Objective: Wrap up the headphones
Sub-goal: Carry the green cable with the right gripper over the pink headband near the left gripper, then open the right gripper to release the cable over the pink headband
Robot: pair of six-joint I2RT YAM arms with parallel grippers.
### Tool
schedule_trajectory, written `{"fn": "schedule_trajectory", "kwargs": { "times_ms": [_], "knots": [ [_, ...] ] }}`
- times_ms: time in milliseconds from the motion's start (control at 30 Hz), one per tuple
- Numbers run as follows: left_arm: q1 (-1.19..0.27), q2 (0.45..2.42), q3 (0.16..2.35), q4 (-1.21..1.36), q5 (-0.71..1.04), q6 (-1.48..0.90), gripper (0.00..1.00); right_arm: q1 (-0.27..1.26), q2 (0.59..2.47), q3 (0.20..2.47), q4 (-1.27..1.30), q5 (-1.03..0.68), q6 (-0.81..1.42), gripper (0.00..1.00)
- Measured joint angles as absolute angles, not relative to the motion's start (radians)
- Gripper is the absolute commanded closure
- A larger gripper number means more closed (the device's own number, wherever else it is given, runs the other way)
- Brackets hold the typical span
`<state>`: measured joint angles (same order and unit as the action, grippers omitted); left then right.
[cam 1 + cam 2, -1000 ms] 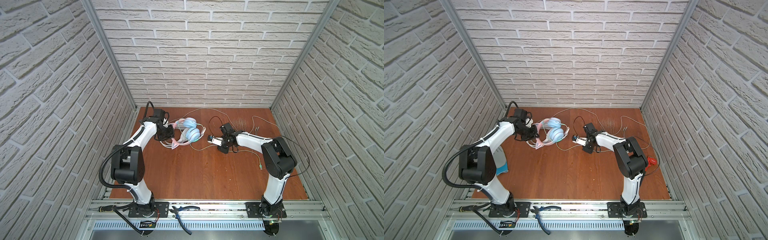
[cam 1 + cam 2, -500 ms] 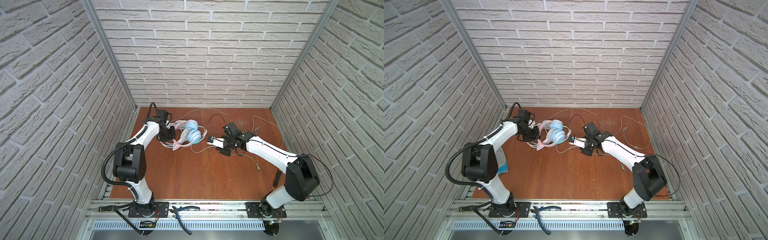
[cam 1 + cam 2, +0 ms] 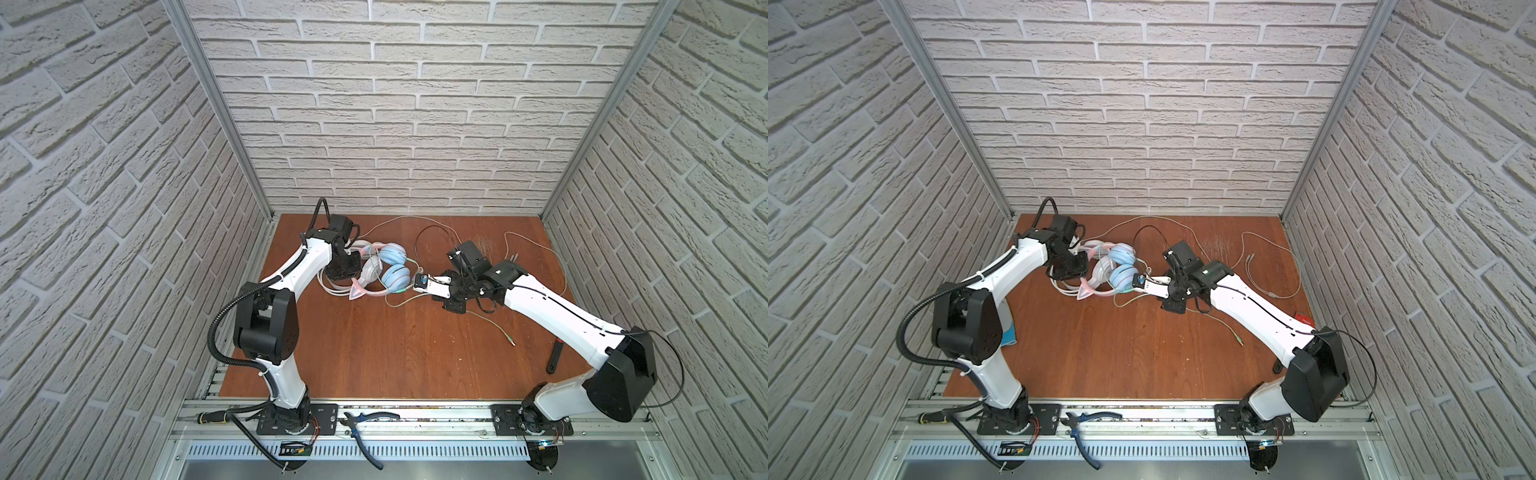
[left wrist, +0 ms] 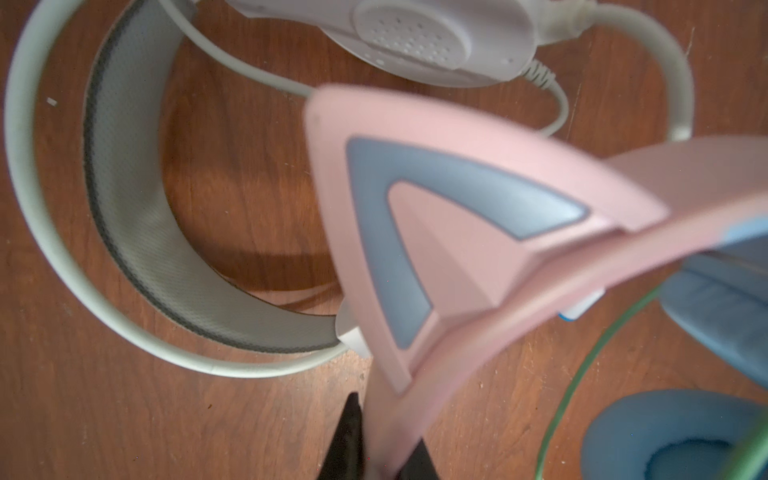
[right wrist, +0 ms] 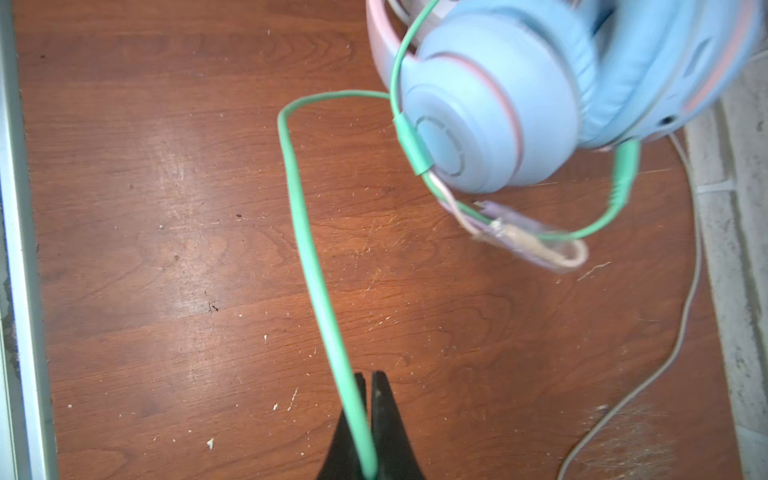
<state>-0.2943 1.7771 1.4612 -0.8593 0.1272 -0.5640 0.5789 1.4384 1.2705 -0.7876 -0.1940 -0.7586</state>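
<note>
Since a second ago the right arm's elbow has swung outward, and the right gripper (image 3: pixel 420 283) now sits closer to the cat-ear headphones (image 3: pixel 392 266) at the table's (image 3: pixel 395 353) rear left. Its jaws pinch the green cable (image 5: pixel 309 249) partway along its length. The left gripper (image 4: pixel 386 428) clamps the pink band (image 4: pixel 519 299), above the white headphones (image 4: pixel 137 232).
</note>
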Motion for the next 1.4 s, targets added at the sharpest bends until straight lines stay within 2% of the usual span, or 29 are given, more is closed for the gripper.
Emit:
{"fn": "schedule_trajectory", "kwargs": {
  "times_ms": [500, 833, 1400],
  "knots": [
    [-0.447, 1.819, 1.558, -0.947, 0.04, -0.495, 1.0, 0.55, 1.456, 1.429, -0.825, -0.149, -0.675, 0.94],
    [-0.521, 1.824, 1.559, -0.974, 0.015, -0.444, 1.0, 0.499, 1.592, 1.558, -0.829, -0.094, -0.616, 0.94],
    [-0.577, 1.866, 1.581, -0.979, 0.012, -0.404, 1.0, 0.484, 1.832, 1.773, -0.934, -0.154, -0.48, 0.94]
  ]
}}
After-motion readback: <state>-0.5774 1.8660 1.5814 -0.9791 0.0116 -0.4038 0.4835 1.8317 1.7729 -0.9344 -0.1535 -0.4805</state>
